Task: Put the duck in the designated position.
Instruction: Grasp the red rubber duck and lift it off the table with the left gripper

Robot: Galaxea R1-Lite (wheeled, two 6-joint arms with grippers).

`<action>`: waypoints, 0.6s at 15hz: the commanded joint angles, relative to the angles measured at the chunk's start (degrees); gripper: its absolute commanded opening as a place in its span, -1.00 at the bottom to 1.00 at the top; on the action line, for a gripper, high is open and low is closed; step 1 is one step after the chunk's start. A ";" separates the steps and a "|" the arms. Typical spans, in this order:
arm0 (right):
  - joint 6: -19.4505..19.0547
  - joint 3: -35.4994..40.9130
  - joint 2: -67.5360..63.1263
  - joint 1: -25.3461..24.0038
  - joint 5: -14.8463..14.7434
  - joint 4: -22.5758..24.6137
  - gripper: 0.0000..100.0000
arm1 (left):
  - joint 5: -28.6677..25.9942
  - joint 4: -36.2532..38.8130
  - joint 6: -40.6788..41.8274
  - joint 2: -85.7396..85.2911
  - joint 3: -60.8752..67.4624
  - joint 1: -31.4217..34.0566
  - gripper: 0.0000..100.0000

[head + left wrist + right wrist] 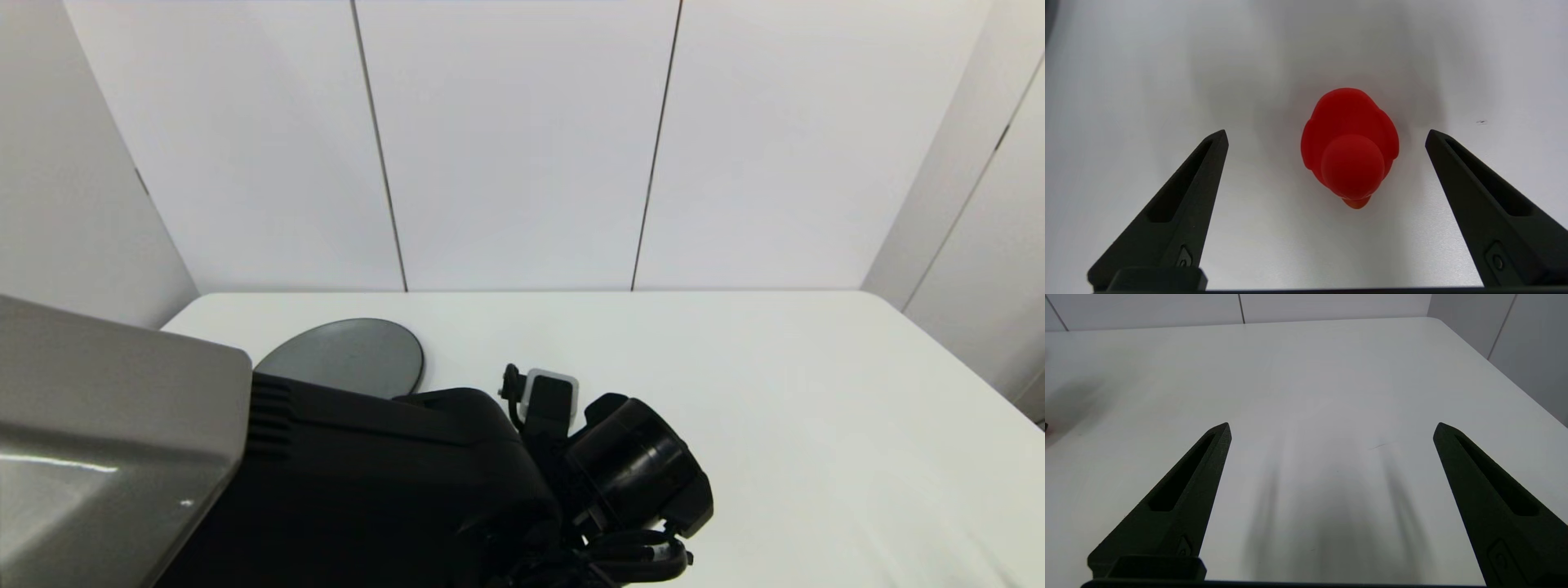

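Matte red toy duck (1350,143), rounded body and ball head with a small orange beak, sitting upright on the white table (1126,81) at centre frame of the left wrist view, between the widely spread fingers of the left gripper (1327,136), touching neither. Smooth grey round plate (347,355) at left of the head view, holding nothing visible. Right gripper (1331,428) likewise wide open, gripping nothing, over bare tabletop

white table (816,408), grey round plate (343,355) near its far left, pale panelled wall (522,147) behind
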State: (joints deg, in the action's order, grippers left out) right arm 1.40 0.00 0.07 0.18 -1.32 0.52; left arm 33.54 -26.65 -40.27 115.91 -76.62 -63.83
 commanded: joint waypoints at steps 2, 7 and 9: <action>0.00 0.00 -0.07 -0.01 0.00 0.00 1.00 | 0.30 -0.25 -3.68 0.72 -0.11 -0.33 1.00; 0.00 0.00 -0.07 -0.01 0.00 0.00 1.00 | 4.70 -3.32 -6.40 1.25 -0.64 -0.33 1.00; 0.00 0.00 -0.07 -0.01 0.00 0.00 1.00 | 4.70 -3.59 -6.76 1.69 -0.99 -0.33 1.00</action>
State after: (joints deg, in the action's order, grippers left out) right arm 1.40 0.00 0.07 0.18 -1.32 0.51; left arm 38.00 -29.98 -46.69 117.20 -77.36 -64.20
